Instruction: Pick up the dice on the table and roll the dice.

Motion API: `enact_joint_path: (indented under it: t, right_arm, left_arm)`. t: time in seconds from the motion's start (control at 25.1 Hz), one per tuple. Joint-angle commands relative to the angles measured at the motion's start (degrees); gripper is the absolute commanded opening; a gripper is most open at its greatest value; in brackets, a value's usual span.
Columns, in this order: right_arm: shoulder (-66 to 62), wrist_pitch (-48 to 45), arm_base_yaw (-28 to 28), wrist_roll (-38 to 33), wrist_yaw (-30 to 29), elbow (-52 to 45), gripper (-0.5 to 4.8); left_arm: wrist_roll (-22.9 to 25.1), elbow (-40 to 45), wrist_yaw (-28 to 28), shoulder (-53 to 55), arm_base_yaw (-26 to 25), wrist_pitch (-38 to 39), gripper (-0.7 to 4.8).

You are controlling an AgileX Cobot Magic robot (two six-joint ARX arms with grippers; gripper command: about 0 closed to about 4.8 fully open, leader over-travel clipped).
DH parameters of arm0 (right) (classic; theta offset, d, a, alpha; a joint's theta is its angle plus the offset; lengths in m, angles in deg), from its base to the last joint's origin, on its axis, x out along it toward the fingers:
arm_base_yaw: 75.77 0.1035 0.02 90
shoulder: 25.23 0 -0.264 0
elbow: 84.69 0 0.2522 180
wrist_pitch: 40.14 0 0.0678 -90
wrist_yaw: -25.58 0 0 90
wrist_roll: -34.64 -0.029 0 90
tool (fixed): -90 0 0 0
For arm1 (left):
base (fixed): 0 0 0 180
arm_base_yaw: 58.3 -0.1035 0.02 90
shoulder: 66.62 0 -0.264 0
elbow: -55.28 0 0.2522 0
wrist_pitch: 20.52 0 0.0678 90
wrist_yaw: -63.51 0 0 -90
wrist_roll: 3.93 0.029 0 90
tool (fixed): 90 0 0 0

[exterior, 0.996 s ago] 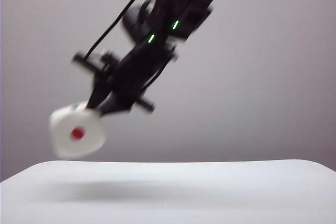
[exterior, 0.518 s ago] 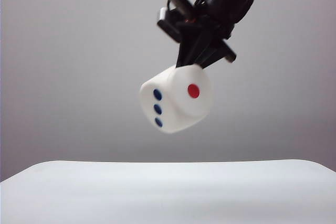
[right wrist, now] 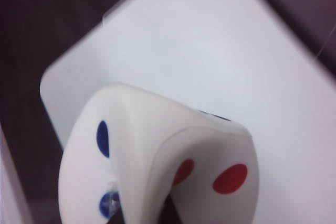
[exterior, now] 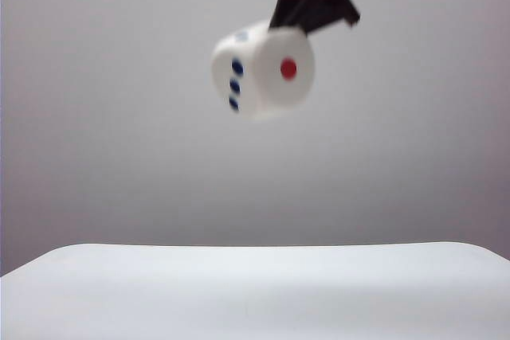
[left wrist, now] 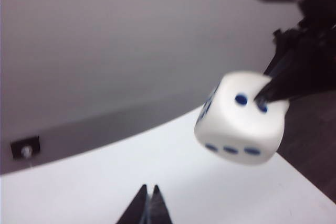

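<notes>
Both grippers aloft: right gripper (exterior: pixel 296 21) pinching dice (exterior: pixel 263 69), left gripper (left wrist: pixel 148 203) closed.

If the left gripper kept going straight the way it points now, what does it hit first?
Probably the table. The left gripper, jaws shut and empty, aims over the white surface; the dice, pinched by the right gripper, hangs off to one side of that line. Depth is unclear.
</notes>
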Motion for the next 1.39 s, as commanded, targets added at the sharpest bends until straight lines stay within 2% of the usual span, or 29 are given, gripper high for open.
enact_joint_path:
  t: [0.04,0.16,0.36,0.56,0.68,0.72,0.8,1.12,1.23,1.27,1.39]
  right_arm:
    - [5.3,-5.7,-1.0,0.3,-0.7,0.3,2.25]
    - [10.4,-9.0,-2.1,0.2,-0.7,0.3,4.79]
    - [22.5,-14.0,-3.3,-0.1,0.0,0.3,4.79]
    - [30.0,-7.4,-4.6,-0.2,5.7,0.3,4.79]
    - [31.6,-0.9,-4.7,-0.2,9.7,0.2,4.79]
    - [31.9,4.2,-4.7,-0.2,11.2,0.2,4.79]
    - [32.0,9.7,-4.7,-0.4,10.5,-0.8,4.79]
    - [34.2,9.3,-4.7,-2.9,10.5,-11.8,4.79]
    - [36.0,6.8,-4.7,-3.0,9.8,-15.6,3.74]
    - [36.5,6.3,-4.7,-3.1,9.1,-16.7,3.58]
    - [38.3,6.1,-4.7,-5.2,9.0,-19.6,3.55]
  left_arm:
    - [-1.7,-0.1,-0.5,-0.1,0.0,-3.2,-0.03]
    - [-1.7,-0.1,-1.4,-0.1,0.0,-3.6,-0.03]
    - [-2.7,-0.1,-1.6,-0.1,0.0,-3.6,-0.03]
    - [-2.7,-0.1,-5.6,-0.1,0.0,-3.6,-0.03]
    - [-2.7,-0.1,-7.1,-0.1,0.1,-3.6,-0.03]
    - [-2.7,-0.1,-8.2,-0.1,0.1,-3.6,-0.03]
    - [-2.7,-0.1,-9.6,-0.1,0.0,-3.5,-0.03]
    - [-2.0,-0.1,-14.2,-0.2,0.0,-2.0,-0.04]
    - [-1.2,-0.1,-15.9,-0.2,0.0,-1.6,-0.05]
    - [-1.2,-0.1,-15.6,-0.5,0.0,-1.1,-0.05]
    - [-1.2,-0.1,-12.1,-1.7,0.0,2.9,-0.05]
